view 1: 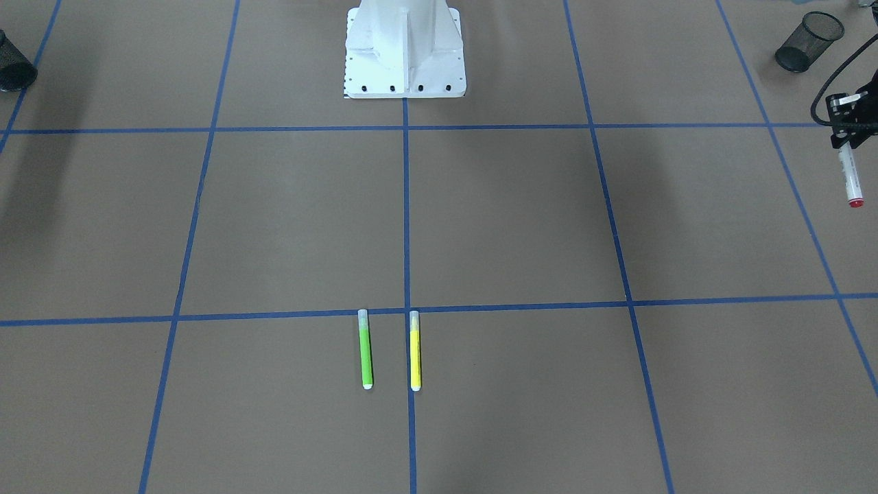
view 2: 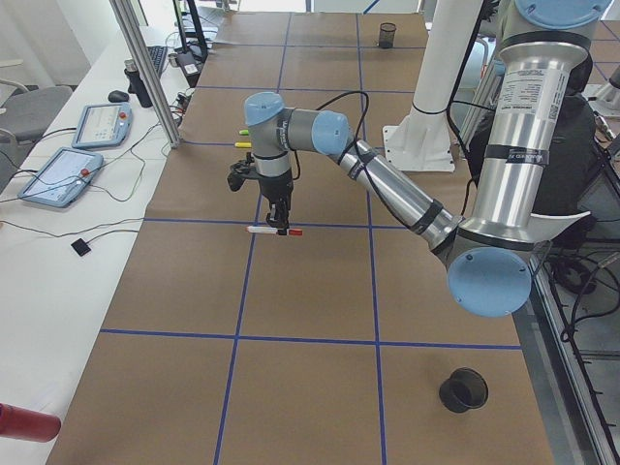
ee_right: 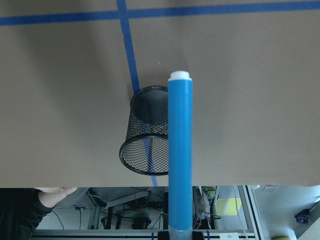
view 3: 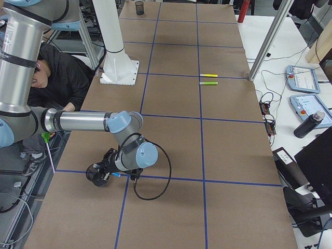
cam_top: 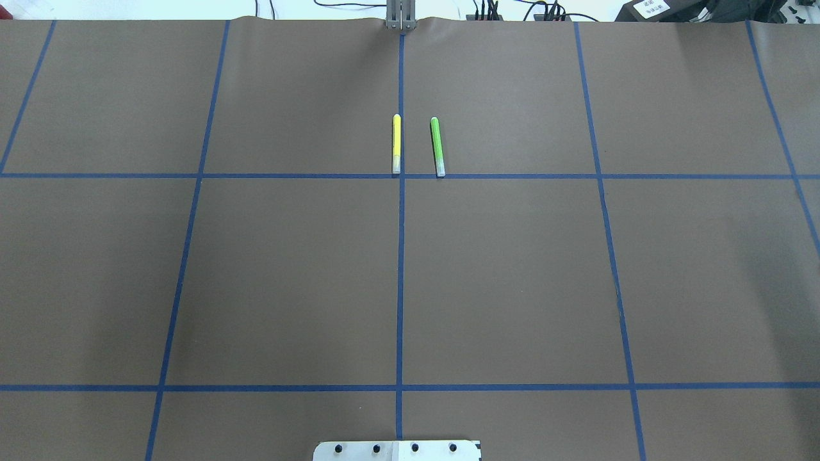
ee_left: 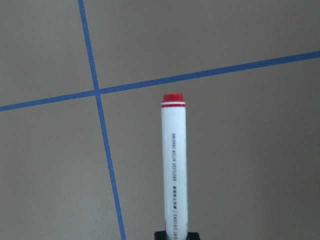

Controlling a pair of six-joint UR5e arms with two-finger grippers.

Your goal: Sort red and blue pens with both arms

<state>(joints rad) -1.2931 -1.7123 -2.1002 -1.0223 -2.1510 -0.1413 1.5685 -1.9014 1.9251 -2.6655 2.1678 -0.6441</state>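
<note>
Right wrist-mounted view: right gripper [ee_right: 180, 236] is clamping the blue highlighter [ee_right: 180, 150] near the black mesh cup [ee_right: 150, 125], probably lining up a drop, while left gripper [view 1: 843, 140] is pinching the red-capped marker [view 1: 850, 177], well apart from another mesh cup [view 1: 811, 42].

1. A table [cam_top: 288, 288] covered in brown paper fills the room's middle, gridded by blue tape lines [cam_top: 400, 256].
2. Along one long side of the table runs a white bench [view 2: 39, 320] carrying two tablets [view 2: 60, 177].
3. An aluminium post [view 2: 147, 68] rises at that table edge.
4. Even light, soft shadows.
</note>
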